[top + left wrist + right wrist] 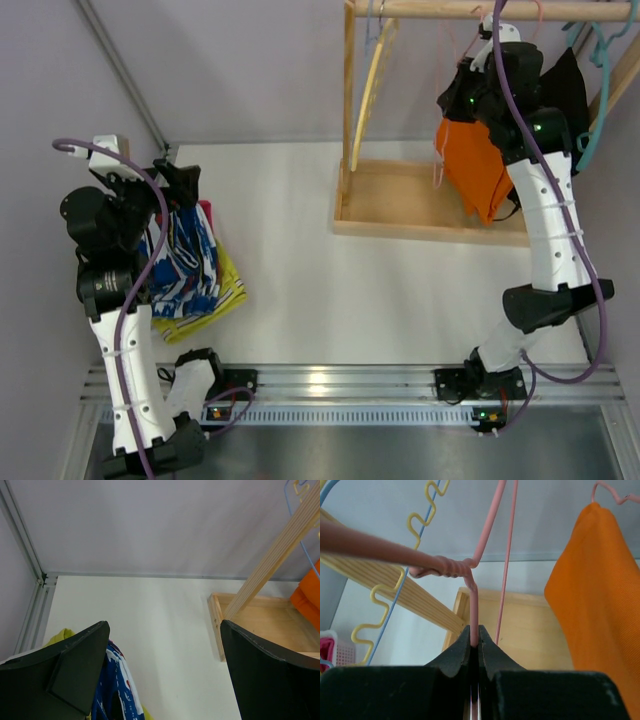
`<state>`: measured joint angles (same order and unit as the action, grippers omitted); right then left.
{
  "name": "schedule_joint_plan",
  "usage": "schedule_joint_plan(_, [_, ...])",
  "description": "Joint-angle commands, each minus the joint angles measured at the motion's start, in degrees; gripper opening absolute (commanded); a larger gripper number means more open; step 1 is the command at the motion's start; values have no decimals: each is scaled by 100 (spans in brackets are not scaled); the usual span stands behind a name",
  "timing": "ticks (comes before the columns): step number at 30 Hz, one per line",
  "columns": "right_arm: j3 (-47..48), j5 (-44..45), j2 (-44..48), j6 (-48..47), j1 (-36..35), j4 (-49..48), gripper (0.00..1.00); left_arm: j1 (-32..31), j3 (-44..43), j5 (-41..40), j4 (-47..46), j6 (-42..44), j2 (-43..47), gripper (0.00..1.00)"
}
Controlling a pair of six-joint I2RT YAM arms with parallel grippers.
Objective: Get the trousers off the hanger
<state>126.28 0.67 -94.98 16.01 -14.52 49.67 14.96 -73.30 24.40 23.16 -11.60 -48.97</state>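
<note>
Right gripper (475, 639) is clamped tight on the pink hanger (447, 567) wire, upper right of the top view, with the orange trousers (478, 170) hanging right beside it. That thin wire could twist or slip, or snag the wooden rail (470, 9). Left gripper (165, 630) sits wide apart at far left, holding nothing.

Your left pincer (165, 675) stands spread wide, its two fingers (75, 667) far apart and gripping nothing. Behind it, your left arm (125, 375) rises upright and folds at the wrist. Your right arm (545, 215) is bent at the elbow and stretched up and away. Your right pincer (475, 636) is clamped tight on the pink hanger wire (474, 607), which rises straight from its tips.
</note>
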Motion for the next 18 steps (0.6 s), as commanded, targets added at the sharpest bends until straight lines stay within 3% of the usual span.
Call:
schedule_joint_plan(1, [459, 469, 6, -291, -138, -264, 0, 16, -88, -15, -365, -89, 89, 99])
schedule_joint_plan(18, [1013, 619, -802, -854, -314, -1046, 0, 7, 35, -93, -382, -132, 133, 98])
